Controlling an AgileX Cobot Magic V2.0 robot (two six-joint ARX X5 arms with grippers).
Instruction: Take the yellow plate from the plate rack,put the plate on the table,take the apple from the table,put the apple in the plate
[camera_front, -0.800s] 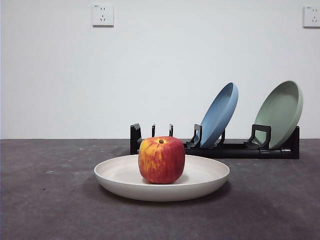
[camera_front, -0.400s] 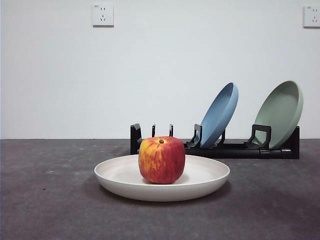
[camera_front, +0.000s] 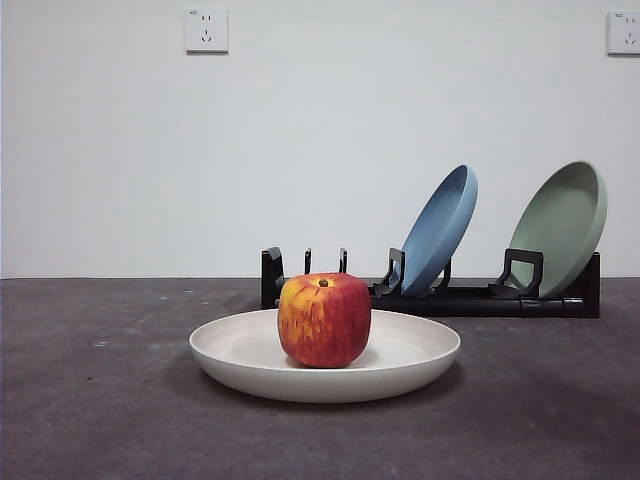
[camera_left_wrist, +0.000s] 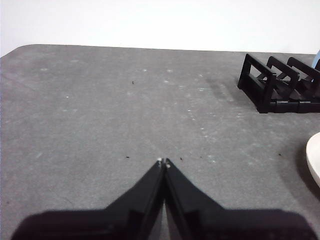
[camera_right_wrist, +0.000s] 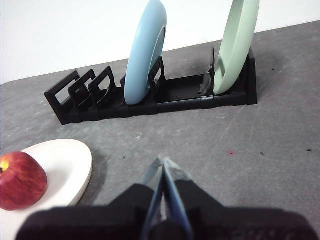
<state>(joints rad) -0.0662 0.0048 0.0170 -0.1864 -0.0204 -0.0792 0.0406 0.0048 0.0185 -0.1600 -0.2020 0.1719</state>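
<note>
The yellow plate (camera_front: 400, 355) lies flat on the table (camera_front: 100, 400) in front of the plate rack (camera_front: 470, 298). The apple (camera_front: 324, 320) stands upright in the middle of the plate. In the right wrist view the apple (camera_right_wrist: 20, 180) and plate (camera_right_wrist: 65, 165) show at one side, with the rack (camera_right_wrist: 165, 97) beyond. My right gripper (camera_right_wrist: 163, 162) is shut and empty, above bare table. My left gripper (camera_left_wrist: 163, 161) is shut and empty over bare table; the plate's rim (camera_left_wrist: 315, 162) and the rack's end (camera_left_wrist: 270, 82) show at the edge. Neither gripper shows in the front view.
A blue plate (camera_front: 438, 230) and a sage-green plate (camera_front: 565, 228) lean in the rack's middle and right slots; both show in the right wrist view, blue (camera_right_wrist: 145, 52) and green (camera_right_wrist: 237, 42). The rack's left slots are empty. A white wall stands behind.
</note>
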